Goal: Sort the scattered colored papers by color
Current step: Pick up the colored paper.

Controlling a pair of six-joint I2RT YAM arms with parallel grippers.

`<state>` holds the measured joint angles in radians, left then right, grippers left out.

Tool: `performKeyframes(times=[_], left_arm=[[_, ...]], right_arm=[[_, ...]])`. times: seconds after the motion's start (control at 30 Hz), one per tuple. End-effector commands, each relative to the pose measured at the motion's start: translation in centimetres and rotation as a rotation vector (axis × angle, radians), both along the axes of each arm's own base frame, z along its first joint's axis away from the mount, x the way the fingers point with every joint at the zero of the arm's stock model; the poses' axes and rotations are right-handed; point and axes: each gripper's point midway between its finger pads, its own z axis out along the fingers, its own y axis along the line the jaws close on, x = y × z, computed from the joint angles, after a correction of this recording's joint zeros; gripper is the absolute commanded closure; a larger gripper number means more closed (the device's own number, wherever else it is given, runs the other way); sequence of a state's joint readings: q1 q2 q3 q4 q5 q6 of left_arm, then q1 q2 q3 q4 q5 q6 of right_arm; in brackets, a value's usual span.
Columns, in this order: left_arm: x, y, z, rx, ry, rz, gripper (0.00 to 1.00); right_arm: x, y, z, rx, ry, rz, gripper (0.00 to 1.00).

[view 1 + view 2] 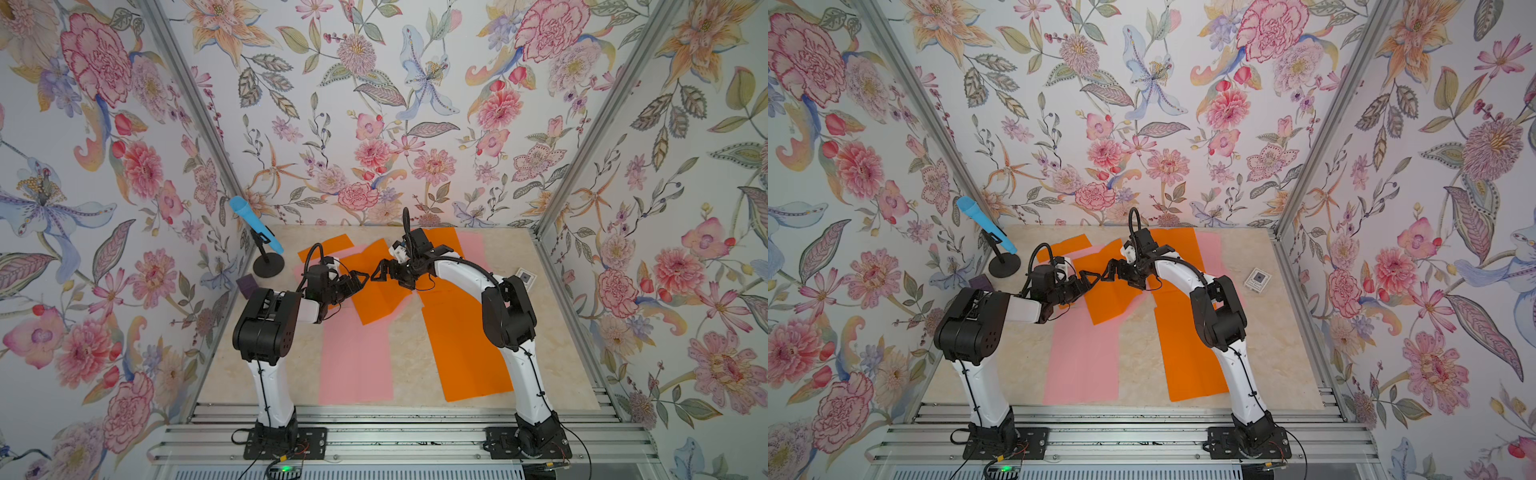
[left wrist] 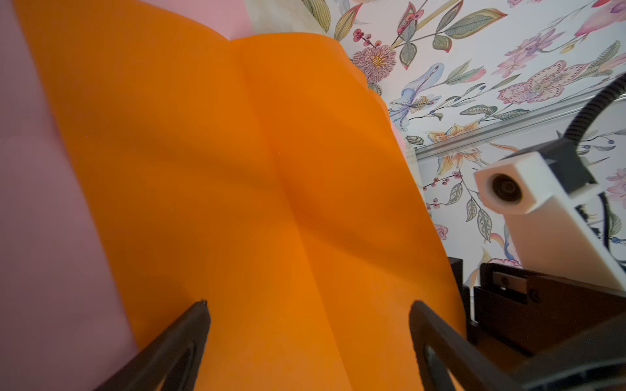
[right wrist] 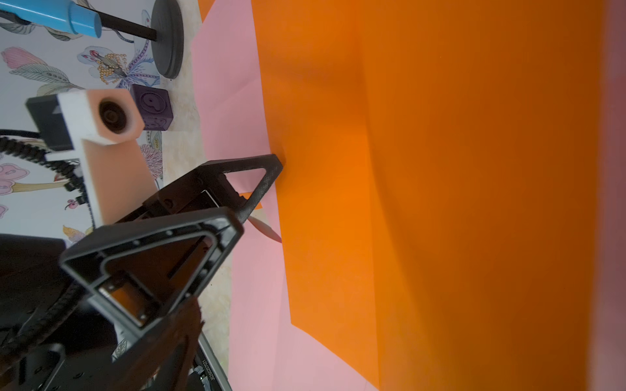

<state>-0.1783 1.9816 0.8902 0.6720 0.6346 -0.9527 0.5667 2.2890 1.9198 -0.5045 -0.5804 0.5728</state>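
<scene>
Now your left pincer [image 2: 309, 303], spread, is hovering at the slanted orange sheet [image 1: 376, 303], left edge, atop pink sheets [image 1: 353, 365] on the worktop [image 1: 552, 365]; right pincer [image 1: 376, 272] is facing it tip-to-tip, opening unclear.

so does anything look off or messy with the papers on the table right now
Yes: the middle orange sheet lies tilted and overlaps the pink paper beneath it, while the long orange sheet lies straight. The colours are mixed rather than in separate piles. Nothing looks torn or spilled.
</scene>
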Motion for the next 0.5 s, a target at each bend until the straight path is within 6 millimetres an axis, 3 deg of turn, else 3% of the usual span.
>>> performKeyframes(times=[0.0,0.47], left_arm=[[-0.4,0.2,-3.0,0.053,0.069,0.007,0.07],[-0.7,0.1,-3.4,0.048,0.076,0.005,0.07]], right_arm=[[-0.2,-0.2,2.5,0.041,-0.023,0.007,0.03],[0.8,-3.6,1.4,0.005,-0.002,-0.072,0.19]])
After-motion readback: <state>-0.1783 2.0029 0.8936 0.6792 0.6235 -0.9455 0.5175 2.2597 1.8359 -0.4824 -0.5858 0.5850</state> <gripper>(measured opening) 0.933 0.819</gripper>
